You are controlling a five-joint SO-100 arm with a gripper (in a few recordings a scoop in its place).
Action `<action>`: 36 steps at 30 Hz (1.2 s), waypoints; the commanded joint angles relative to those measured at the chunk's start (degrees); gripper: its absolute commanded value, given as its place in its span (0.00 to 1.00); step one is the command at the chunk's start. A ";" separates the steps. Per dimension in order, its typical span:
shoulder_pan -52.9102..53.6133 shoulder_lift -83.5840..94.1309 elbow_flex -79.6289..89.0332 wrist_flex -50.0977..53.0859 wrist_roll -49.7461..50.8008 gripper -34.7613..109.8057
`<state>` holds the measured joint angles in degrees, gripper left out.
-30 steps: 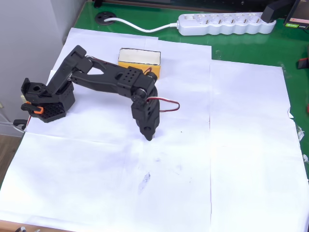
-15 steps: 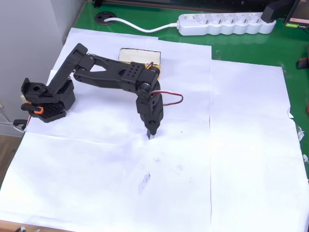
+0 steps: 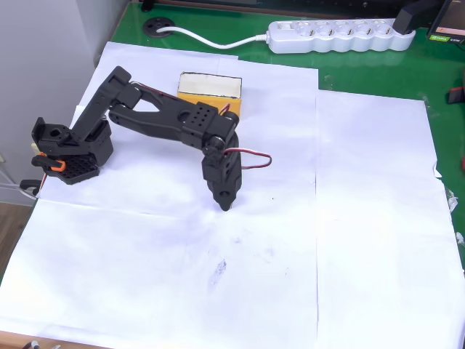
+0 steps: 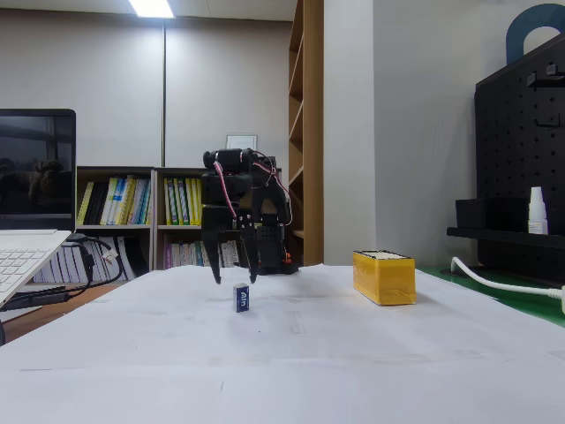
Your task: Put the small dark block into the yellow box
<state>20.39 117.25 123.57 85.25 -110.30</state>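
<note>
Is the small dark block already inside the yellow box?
No. In the fixed view the small dark block stands on the paper under the open gripper, apart from the yellow box.

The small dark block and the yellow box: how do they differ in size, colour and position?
The small dark block is far smaller than the yellow box. The block is dark with a lighter face; the box is mustard yellow with a pale top. The block stands just below the open gripper; the box sits apart, to the right in the fixed view. Both rest on white paper.

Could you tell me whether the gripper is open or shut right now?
Open. In the fixed view the gripper has its two fingers spread apart, hanging just above the small dark block on the paper.
</note>
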 commanded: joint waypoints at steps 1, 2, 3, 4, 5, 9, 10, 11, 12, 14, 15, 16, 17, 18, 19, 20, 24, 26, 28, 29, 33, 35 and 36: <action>0.53 -0.18 0.70 -0.53 -37.44 0.38; 0.44 0.00 0.62 -0.88 -37.35 0.38; 0.26 0.18 0.35 -1.41 -37.27 0.38; 0.09 0.35 0.18 -1.76 -37.09 0.38; 0.00 0.44 0.09 -2.11 -37.09 0.38; -0.18 0.88 -0.35 -2.55 -37.35 0.38; -0.26 1.05 -0.53 -2.72 -37.44 0.38; -0.26 1.14 -0.62 -2.99 -37.44 0.38; -0.35 1.32 -0.79 -3.16 -37.44 0.38; -0.53 1.67 -0.88 -3.43 -37.53 0.38; -0.53 1.76 -0.88 -3.52 -37.62 0.37; -0.53 1.93 -0.88 -3.69 -37.71 0.37; -0.62 2.11 -0.97 -3.78 -37.79 0.37; -0.70 2.20 -0.97 -3.96 -37.79 0.35; -0.79 2.29 -1.14 -4.04 -37.79 0.35; -0.88 2.37 -1.14 -4.22 -37.79 0.34; -1.23 2.46 -1.41 -4.31 -37.53 0.34; -1.32 2.46 -1.41 -4.31 -37.27 0.32; -1.49 2.55 -1.41 -4.39 -36.83 0.31; -1.58 2.64 -1.41 -4.48 -36.65 0.30; -1.76 2.64 -1.41 -4.75 -36.47 0.30; -1.85 2.64 -1.41 -4.83 -36.39 0.28; -1.93 2.64 -1.41 -4.92 -36.04 0.28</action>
<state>18.02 120.41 121.46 80.33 -110.39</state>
